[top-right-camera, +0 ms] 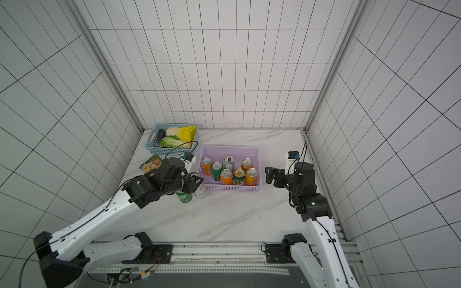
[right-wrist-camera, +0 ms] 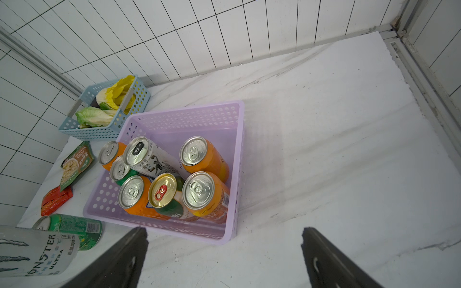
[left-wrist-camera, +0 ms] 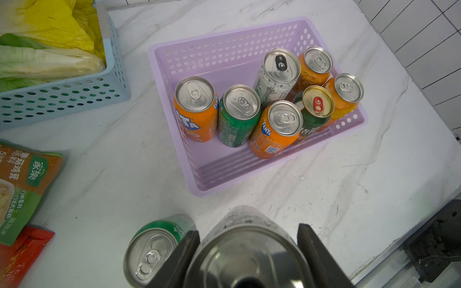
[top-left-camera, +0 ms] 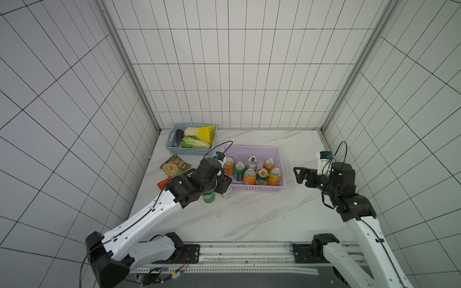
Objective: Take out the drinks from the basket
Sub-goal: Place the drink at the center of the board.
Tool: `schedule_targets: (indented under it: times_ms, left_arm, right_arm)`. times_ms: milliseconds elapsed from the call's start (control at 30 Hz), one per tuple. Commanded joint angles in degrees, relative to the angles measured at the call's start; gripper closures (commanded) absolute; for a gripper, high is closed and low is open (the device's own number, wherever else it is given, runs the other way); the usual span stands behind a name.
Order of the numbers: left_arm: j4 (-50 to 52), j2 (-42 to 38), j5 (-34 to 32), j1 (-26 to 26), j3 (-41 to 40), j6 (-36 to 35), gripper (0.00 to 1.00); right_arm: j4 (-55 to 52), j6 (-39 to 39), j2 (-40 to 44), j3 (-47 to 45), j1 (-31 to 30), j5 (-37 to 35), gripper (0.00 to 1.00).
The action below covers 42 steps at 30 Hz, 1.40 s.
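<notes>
Left claw (left-wrist-camera: 248, 239) around slim silver-white can (left-wrist-camera: 245, 266)

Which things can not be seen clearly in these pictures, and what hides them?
Held silver-white can: the left arm covers most of it in both top views; the left wrist view blurs it; the right wrist view's edge cuts its top.
Whether its base touches the table: unclear.
Red packet: mostly under that arm in top views.
Dark green can: label partly hidden by an orange can.

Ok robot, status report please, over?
Left jaws shut on silver can, outside basket. Right jaws open, empty. Seven cans inside. Green can close beside held one.
</notes>
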<state>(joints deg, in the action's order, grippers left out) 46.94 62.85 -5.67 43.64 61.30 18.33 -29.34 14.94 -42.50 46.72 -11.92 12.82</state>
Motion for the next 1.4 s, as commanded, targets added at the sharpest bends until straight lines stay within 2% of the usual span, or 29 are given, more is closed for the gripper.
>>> schedule_targets:
  times_ms: [0,233,567,1367]
  left_arm:
    - [-6.51,-1.09,-2.35,0.45,-0.68,0.77,0.57]
    - [-11.3,1.57,-3.21,0.53,-4.56,0.73,0.58]
    - [-12.82,6.34,-4.99,1.23,-5.39,0.32,0.58]
    - [-18.27,13.32,-7.52,2.07,-8.2,1.1,0.5]
  right_arm:
    - [1.24,0.44,0.75,0.3,0.8,0.56,0.01]
    - [1.04,0.44,0.58,1.02,0.79,0.54,0.01]
    - [0.95,0.26,0.04,1.27,0.8,0.34,0.0]
    - [1.14,-0.25,-1.2,1.01,0.83,0.15,0.01]
